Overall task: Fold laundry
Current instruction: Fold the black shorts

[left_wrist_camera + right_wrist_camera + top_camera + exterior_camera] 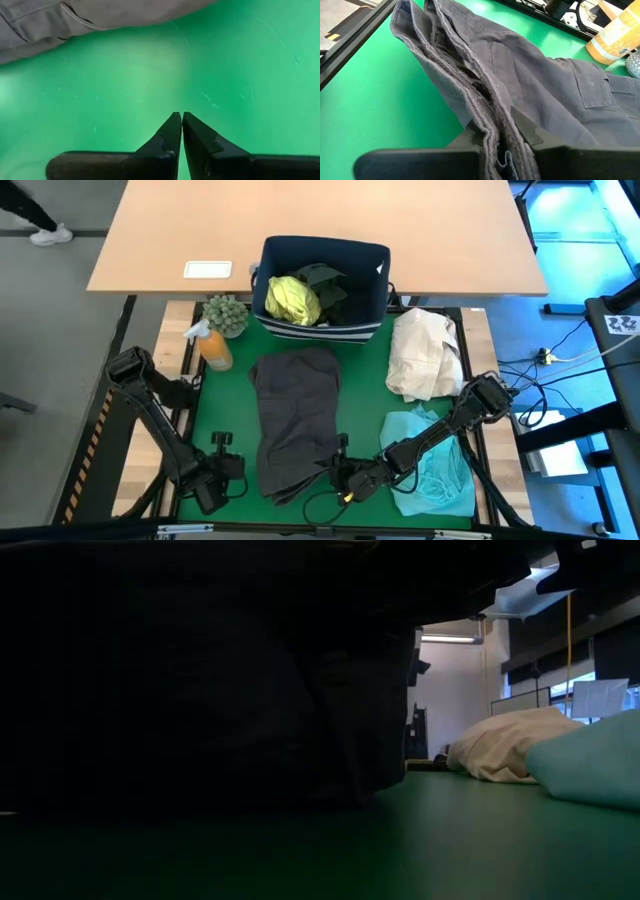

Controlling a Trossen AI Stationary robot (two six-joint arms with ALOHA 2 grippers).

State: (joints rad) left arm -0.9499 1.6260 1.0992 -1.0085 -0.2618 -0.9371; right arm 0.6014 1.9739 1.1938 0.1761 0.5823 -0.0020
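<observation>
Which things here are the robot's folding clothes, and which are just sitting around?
Folding job: grey garment, pinched at its near edge by the shut right gripper; turquoise garment; yellow-green shirt and dark garment in the bin.

Lying about: navy bin, cream bundle, orange bottle, small plant.

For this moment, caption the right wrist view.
Right gripper shut on the charcoal grey trousers' bunched edge over the green mat.
</observation>
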